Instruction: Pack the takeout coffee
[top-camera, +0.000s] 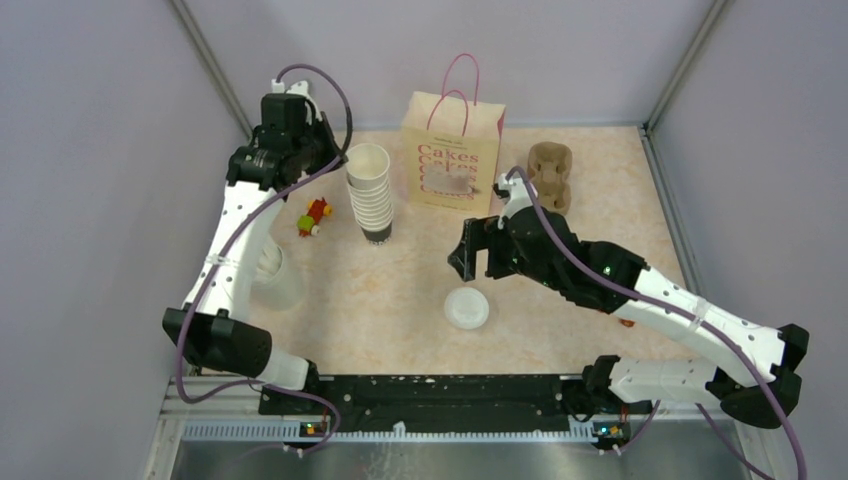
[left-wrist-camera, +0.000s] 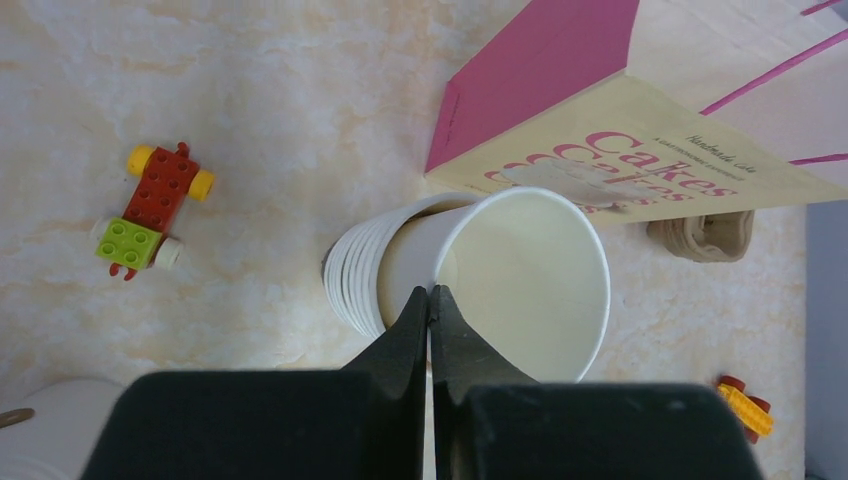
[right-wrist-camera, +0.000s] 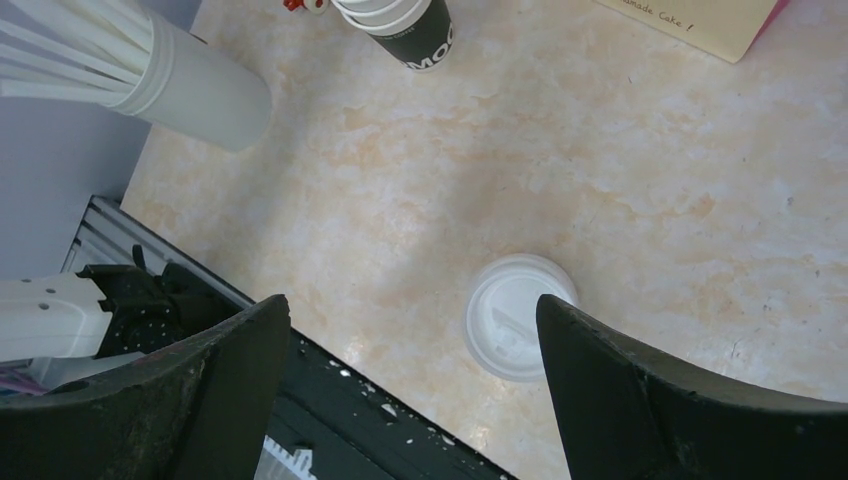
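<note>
Left tool (left-wrist-camera: 430, 305) pinched together on the rim of the top stacked cup (left-wrist-camera: 530, 270); right tool (right-wrist-camera: 410, 320) spread wide above a loose white lid on the table.

On the paper bag (left-wrist-camera: 640, 160) just past your left gripper (left-wrist-camera: 430, 295), up and to the right of its tips, you can read "Cakes" in large pink letters. The word repeats in rows beneath, and a small "Handmade cake" line sits beside it. Well ahead of your right gripper (right-wrist-camera: 408, 310), the black bottom cup in the stack of cups (right-wrist-camera: 415, 35) carries white letters, "MOC", cut off.
</note>
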